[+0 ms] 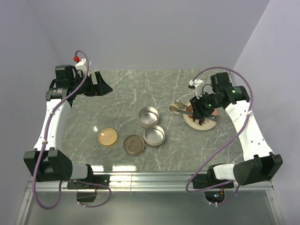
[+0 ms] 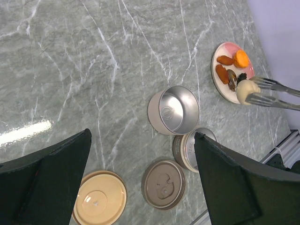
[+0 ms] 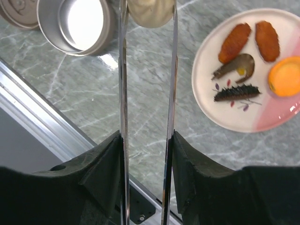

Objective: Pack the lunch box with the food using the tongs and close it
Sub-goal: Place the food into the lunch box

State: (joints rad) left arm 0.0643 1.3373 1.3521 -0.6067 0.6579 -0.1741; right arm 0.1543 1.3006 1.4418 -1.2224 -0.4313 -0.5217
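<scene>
My right gripper (image 3: pixel 146 140) is shut on the thin silver tongs (image 3: pixel 123 84), and both of its fingers press on the two arms. Between the tong tips sits a pale round piece of food (image 3: pixel 151 11), held off the plate's left side. The other food lies on the pale pink plate (image 3: pixel 243 117): two reddish-brown pieces (image 3: pixel 234 42), an orange chunk (image 3: pixel 284 76) and dark bits (image 3: pixel 236 92). The lunch box is two open steel tins (image 1: pixel 149 116) (image 1: pixel 154 136) at the table's middle. My left gripper (image 1: pixel 101 84) hangs open and empty at the far left.
A tan lid (image 1: pixel 107 137) and a brown lid (image 1: pixel 133 145) lie flat on the marble table, left of the nearer tin. In the left wrist view that tin (image 2: pixel 185 150) is partly behind my right finger. The table's metal front edge (image 3: pixel 47 126) runs well away from the tongs.
</scene>
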